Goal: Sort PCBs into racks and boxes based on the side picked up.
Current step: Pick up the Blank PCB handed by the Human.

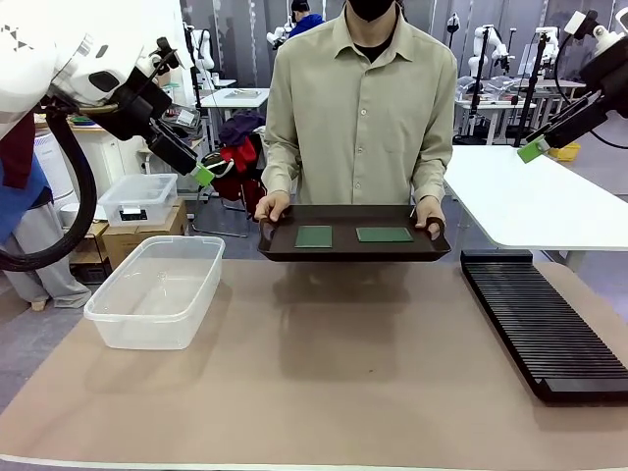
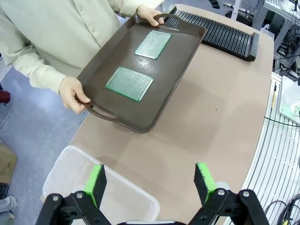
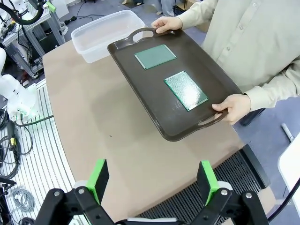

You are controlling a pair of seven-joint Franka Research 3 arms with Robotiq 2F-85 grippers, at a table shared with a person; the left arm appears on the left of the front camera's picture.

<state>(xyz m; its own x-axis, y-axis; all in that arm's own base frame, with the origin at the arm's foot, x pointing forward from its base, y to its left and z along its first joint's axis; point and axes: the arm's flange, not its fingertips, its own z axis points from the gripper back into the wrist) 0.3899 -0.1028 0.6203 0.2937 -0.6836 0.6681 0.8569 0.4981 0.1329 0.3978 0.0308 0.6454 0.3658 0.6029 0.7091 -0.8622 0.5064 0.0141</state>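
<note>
Grey floor [image 1: 29, 339], white side table [image 1: 530, 196], cardboard box [image 1: 137, 240], brown tabletop [image 1: 343, 392]

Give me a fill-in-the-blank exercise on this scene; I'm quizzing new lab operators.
The person holds the dark brown tray with ____ hands. On the tray lie ____ green PCBs. The clear tub stands on the robot's ____ side of the table, the black slotted rack opposite. The left gripper and right gripper both have jaws standing ____.
Missing words: both; two; left; open.
</note>
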